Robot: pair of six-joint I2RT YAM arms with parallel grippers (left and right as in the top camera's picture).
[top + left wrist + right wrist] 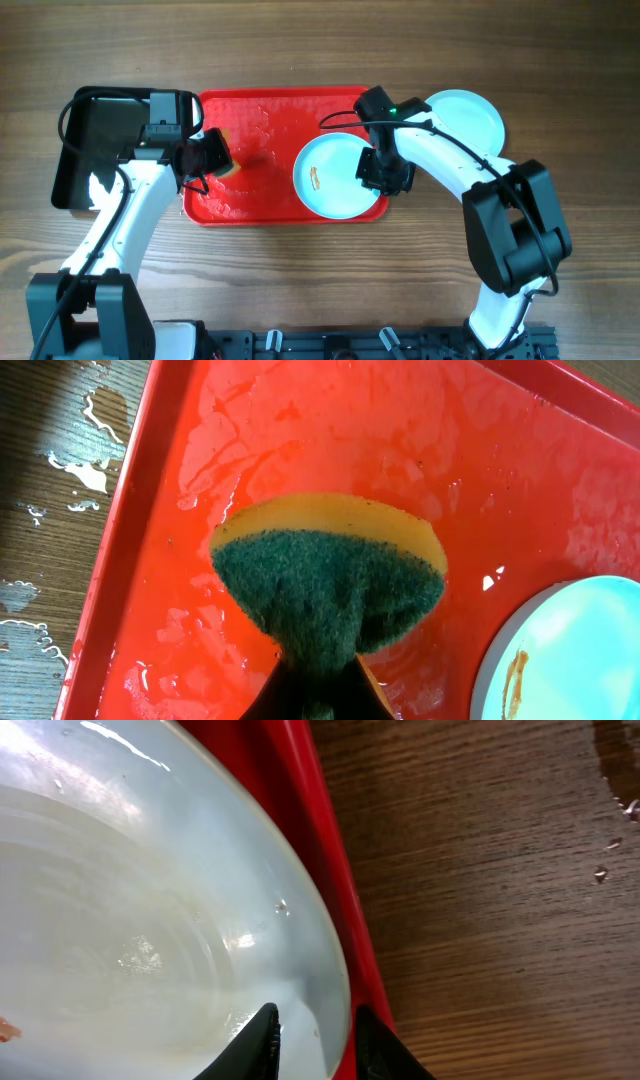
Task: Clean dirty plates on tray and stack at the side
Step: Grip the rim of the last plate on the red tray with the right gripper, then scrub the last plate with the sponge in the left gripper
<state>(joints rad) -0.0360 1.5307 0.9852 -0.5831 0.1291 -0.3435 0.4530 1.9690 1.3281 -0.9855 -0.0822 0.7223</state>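
Observation:
The red tray [250, 120] lies in the middle of the table, wet. One pale-blue plate [335, 165] with a brown-orange smear [316, 180] sits at the tray's right end. My right gripper [385, 178] is part open at that plate's right rim; in the right wrist view the fingers [318, 1038] straddle the rim of the plate [150, 900] beside the tray rim [320, 850]. My left gripper [212, 158] is shut on a green and yellow sponge [330, 580] over the tray's left part [130, 510]. The plate [580, 650] also shows at the lower right of the left wrist view.
A clean pale-blue plate [465, 115] lies on the wooden table right of the tray, behind my right arm. A black tray [90, 140] sits at the left. Water drops [90, 470] lie on the wood left of the red tray.

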